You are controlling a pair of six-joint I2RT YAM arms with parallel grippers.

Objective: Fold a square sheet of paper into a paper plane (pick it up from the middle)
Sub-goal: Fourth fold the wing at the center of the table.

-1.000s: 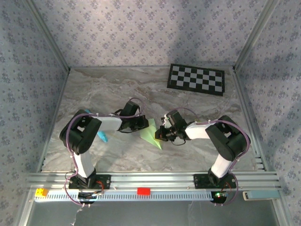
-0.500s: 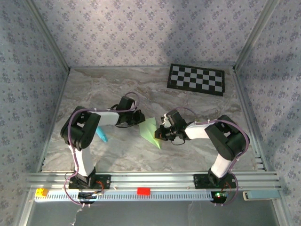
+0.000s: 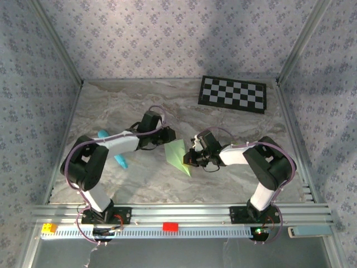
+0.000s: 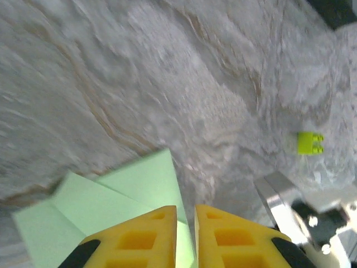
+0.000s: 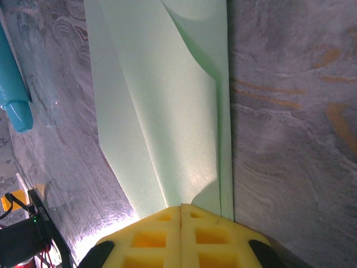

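Observation:
The pale mint-green sheet of paper (image 3: 177, 156) lies folded into a pointed shape on the marble table, its tip toward the near edge. My left gripper (image 3: 167, 136) is at its far-left corner. In the left wrist view the yellow fingers (image 4: 150, 234) stand a narrow gap apart over the paper (image 4: 128, 184), nothing clamped. My right gripper (image 3: 189, 158) is shut at the paper's right edge. In the right wrist view its tips (image 5: 181, 207) rest on the folded layers (image 5: 162, 111), one flap curling up.
A cyan-blue stick (image 3: 120, 161) lies left of the paper, also at the left edge of the right wrist view (image 5: 14, 106). The checkerboard (image 3: 233, 94) sits at the back right. A lime brick (image 4: 310, 143) lies on the table. Patterned walls close three sides.
My left gripper has pulled back off the paper toward its far-left corner and its jaws have parted a little. The left elbow has swung left. The right arm has stayed put.

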